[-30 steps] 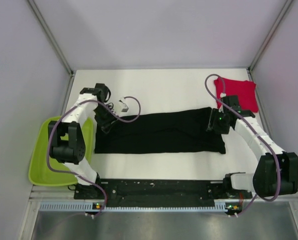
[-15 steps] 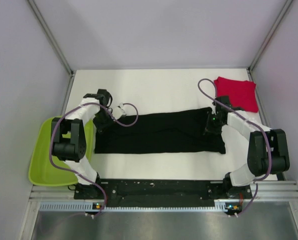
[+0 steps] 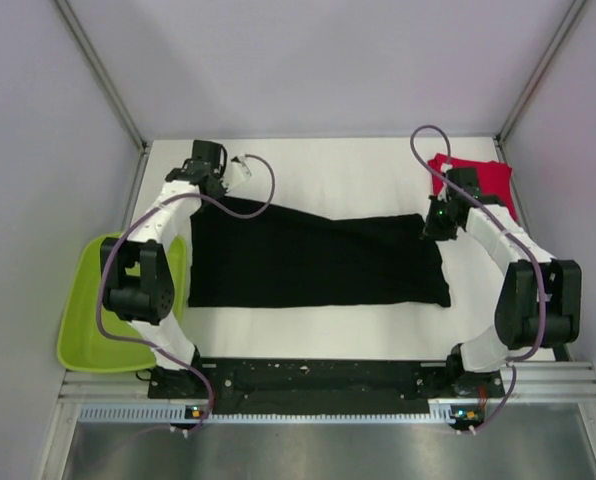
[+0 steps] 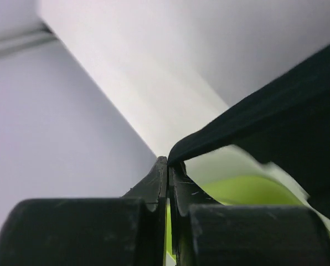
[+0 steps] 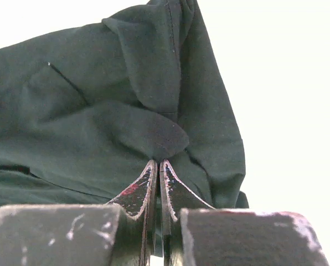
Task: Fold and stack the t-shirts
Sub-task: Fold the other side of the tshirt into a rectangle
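- At the middle of the table lies the black shirt, a long band running from 9 to 3 o'clock. Its corner at 10 o'clock is drawn up and away from the rest.
- The left gripper has its jaws pressed together on that corner, with only a thin edge of cloth between the tips.
- The right gripper pinches a small pucker of the shirt at the 3 o'clock end, jaws closed on it.
- The red shirt sits folded at 2 o'clock, just beside the right arm.
- Risk: either bite is slight, so a firm pull could slip the cloth free and drop that end.
- Risk: the left corner stands farther toward 12 than the right, so the fold may land skewed.
- Risk: the right arm, swinging wide, could nudge the red shirt out of square.
- The surface is plain white and smooth. Pale walls with metal posts close it in, and a green tray sits at 8 o'clock.
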Robot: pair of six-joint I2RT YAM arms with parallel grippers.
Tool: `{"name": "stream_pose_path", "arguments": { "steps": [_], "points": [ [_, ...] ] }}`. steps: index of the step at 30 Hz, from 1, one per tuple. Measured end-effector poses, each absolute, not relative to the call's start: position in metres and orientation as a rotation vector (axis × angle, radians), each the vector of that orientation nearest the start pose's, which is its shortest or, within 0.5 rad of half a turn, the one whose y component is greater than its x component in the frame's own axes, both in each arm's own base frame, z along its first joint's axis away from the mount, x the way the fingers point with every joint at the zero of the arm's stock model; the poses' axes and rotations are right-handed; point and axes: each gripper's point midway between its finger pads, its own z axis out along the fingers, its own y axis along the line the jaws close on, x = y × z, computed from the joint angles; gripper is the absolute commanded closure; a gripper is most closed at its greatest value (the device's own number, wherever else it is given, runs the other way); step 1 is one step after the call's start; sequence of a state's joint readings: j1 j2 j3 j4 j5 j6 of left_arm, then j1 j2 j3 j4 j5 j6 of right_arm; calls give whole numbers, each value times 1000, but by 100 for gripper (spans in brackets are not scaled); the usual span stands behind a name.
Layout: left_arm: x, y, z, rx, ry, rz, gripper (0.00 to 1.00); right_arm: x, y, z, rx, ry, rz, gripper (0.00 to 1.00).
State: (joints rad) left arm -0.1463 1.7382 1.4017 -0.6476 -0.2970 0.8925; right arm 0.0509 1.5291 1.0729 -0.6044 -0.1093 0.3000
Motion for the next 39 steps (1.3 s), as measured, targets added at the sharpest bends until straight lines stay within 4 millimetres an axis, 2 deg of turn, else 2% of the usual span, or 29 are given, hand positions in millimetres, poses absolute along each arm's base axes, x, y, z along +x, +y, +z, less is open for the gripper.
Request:
{"name": "stream_pose_path", "arguments": {
  "steps": [2, 4, 8, 11, 13, 15, 16, 18, 19, 20, 21, 23, 24, 25, 26, 30, 32, 34, 37, 39],
  "points": [
    [444, 19, 156, 1180, 2264, 707, 100, 340, 48, 91, 271, 2618, 261, 100],
    [443, 18, 153, 1210, 2242, 726, 100, 334, 48, 87, 261, 2630, 265, 100],
    [404, 25, 105, 1383, 2342, 696, 100, 306, 49, 68, 263, 2701, 272, 100],
    [351, 35, 63, 1582, 2479, 623, 100, 287, 51, 58, 268, 2749, 286, 100],
    [328, 38, 50, 1671, 2530, 584, 100, 282, 52, 56, 268, 2760, 298, 100],
    [315, 38, 44, 1729, 2551, 561, 98, 281, 52, 55, 268, 2764, 300, 100],
    [312, 38, 43, 1747, 2556, 556, 94, 280, 52, 54, 269, 2766, 299, 100],
    [308, 38, 41, 1768, 2560, 549, 78, 279, 52, 53, 270, 2770, 299, 100],
    [307, 38, 41, 1778, 2558, 548, 70, 279, 52, 53, 270, 2771, 300, 98],
    [306, 38, 41, 1783, 2559, 546, 64, 278, 52, 53, 269, 2771, 301, 90],
    [305, 38, 42, 1788, 2563, 541, 59, 278, 52, 52, 270, 2774, 301, 80],
    [304, 35, 45, 1793, 2572, 513, 57, 276, 52, 51, 281, 2782, 294, 65],
    [305, 33, 50, 1789, 2576, 493, 50, 274, 50, 51, 279, 2788, 285, 61],
    [309, 29, 58, 1778, 2575, 474, 45, 272, 49, 52, 284, 2792, 274, 56],
    [314, 26, 68, 1761, 2568, 457, 36, 269, 47, 53, 290, 2796, 256, 51],
    [343, 5, 118, 1663, 2496, 366, 36, 260, 34, 69, 316, 2767, 158, 35],
    [352, -10, 142, 1639, 2441, 277, 39, 257, 25, 81, 332, 2725, 98, 32],
    [354, -20, 152, 1618, 2413, 214, 46, 256, 17, 89, 359, 2690, 52, 32],
    [359, -28, 150, 1536, 2433, 171, 50, 256, 8, 85, 428, 2693, 28, 35],
    [369, -29, 139, 1471, 2471, 181, 48, 257, 2, 71, 478, 2721, 17, 48]
  ]
}}
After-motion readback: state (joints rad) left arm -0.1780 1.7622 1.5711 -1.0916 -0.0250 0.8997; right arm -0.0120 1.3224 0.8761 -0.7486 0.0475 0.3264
